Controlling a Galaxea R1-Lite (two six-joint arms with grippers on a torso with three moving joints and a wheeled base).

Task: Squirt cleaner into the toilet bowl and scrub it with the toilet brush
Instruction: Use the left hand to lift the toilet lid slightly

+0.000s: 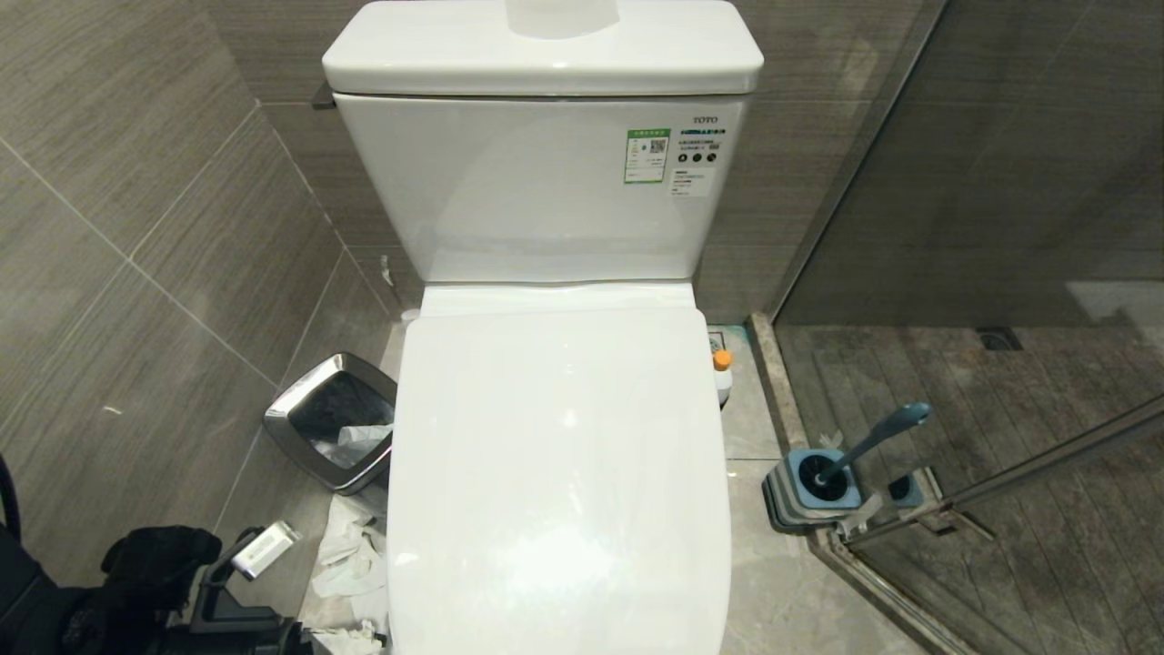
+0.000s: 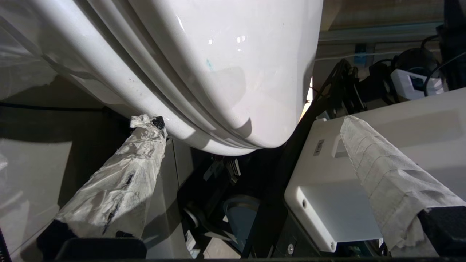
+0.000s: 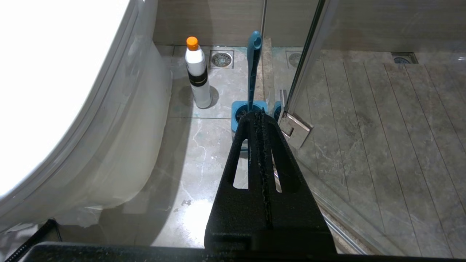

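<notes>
The toilet's white lid (image 1: 559,455) is down, so the toilet bowl is hidden; only its outer front (image 2: 233,72) shows in the left wrist view. My left gripper (image 2: 249,122) is open wide at that front, both fingers wrapped in paper. One wrapped fingertip (image 2: 151,125) sits right at the lid and seat edges, and nothing is between the fingers. The cleaner (image 3: 196,72), a white bottle with an orange cap (image 1: 723,359), stands on the floor right of the toilet. The toilet brush (image 3: 253,69) stands in its blue holder (image 1: 823,482). My right gripper (image 3: 259,114) is shut and empty, hanging low on that side.
A steel-rimmed waste bin (image 1: 332,418) stands left of the toilet, with crumpled tissues (image 1: 350,555) on the floor beside it. A glass shower door (image 3: 309,65) and its metal hinge (image 3: 295,127) stand just beyond the brush holder. My left arm (image 1: 155,582) is at the lower left.
</notes>
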